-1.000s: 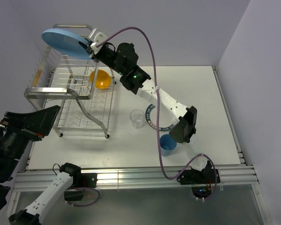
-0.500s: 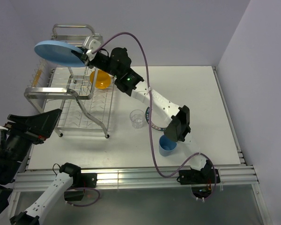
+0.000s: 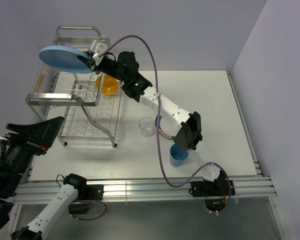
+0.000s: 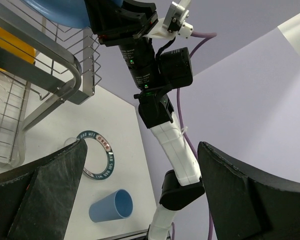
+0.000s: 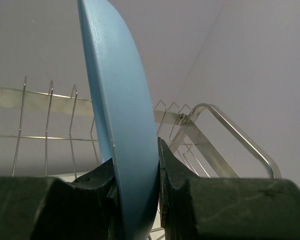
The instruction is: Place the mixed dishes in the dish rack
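At far left the left tool (image 4: 141, 150) gapes wide, empty; the plain light-blue plate (image 3: 60, 59), tilted, hangs over the far-left top corner of the wire dish rack (image 3: 75, 102), its right rim clamped in the right tool (image 3: 91, 59), while clear glass (image 3: 147, 126) and blue cup (image 3: 178, 155) stand well rightward on the worktop (image 3: 215, 100).

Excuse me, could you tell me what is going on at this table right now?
The right gripper holds the light-blue plate by its rim, jaws shut on it, above the top tier of the dish rack. The orange bowl sits in the rack. The clear glass, blue cup and lettered white plate are on the table. The left gripper hangs at the near left, jaws wide open and empty.
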{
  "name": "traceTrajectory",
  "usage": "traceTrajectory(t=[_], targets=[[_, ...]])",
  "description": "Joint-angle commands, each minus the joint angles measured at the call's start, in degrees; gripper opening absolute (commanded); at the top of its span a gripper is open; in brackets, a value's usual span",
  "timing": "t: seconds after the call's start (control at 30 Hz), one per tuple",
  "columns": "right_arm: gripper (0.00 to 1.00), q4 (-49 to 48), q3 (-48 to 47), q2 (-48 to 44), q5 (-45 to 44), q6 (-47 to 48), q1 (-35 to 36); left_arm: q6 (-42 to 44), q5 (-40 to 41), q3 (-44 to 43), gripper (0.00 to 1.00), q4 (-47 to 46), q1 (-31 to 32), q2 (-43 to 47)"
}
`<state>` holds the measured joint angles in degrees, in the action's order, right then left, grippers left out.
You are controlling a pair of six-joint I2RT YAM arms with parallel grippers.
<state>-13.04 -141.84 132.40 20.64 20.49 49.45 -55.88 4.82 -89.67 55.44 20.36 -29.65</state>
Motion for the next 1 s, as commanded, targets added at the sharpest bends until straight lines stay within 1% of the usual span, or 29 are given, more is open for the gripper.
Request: traceTrajectory(t=[0.0,0.13,0.17,0.2,0.27,0.3,0.47,0.5,0.53,0.67,0.97], targets=[[0.00,-2.2,-1.4,-1.3,-0.4,-2.1,-0.1,-2.0,0.5,0.9,0.99,-1.0,0.2,0.9],[0.00,-2.1,-0.2,-2.1,-2.4,-2.8,-0.1,-2.6,0.5,1.4,0.99,-1.1,0.2,1.3],[0.04,-1.9,-0.3,-2.1,-2.3,-3.2,-0.2,-2.7,0.6,1.6,0.99,-1.2,0.2,1.3],[0.14,-1.4,-0.5,-2.1,-2.3,-3.2,-0.2,-2.9,0.6,1.7,0.99,-1.3,0.2,1.3],[0.23,-1.0,-0.5,-2.1,-1.6,-3.4,-0.2,-3.2,0.7,2.0,0.99,-1.4,0.2,1.4],[0.31,-0.9,-0.5,-2.2,-1.5,-3.4,-0.2,-3.3,0.8,2.0,0.99,-1.3,0.2,1.5],[0.45,-0.7,-0.6,-2.3,-0.7,-4.2,-0.2,-3.8,1.1,2.3,0.99,-1.0,0.2,1.7],[0.54,-0.4,-0.7,-2.4,-0.6,-4.4,-0.2,-4.0,1.1,2.4,0.99,-1.0,0.2,1.8],[0.59,-0.3,-0.6,-2.5,-0.7,-4.4,-0.2,-4.1,1.1,2.6,0.99,-1.0,0.2,1.8],[0.63,-0.4,-0.4,-3.3,-0.7,-4.6,-0.2,-4.2,1.2,2.8,0.99,-1.0,0.2,1.7],[0.65,-0.6,-0.9,-5.4,-0.1,-6.8,0.2,-4.7,0.7,3.8,0.99,-1.6,0.2,1.3]])
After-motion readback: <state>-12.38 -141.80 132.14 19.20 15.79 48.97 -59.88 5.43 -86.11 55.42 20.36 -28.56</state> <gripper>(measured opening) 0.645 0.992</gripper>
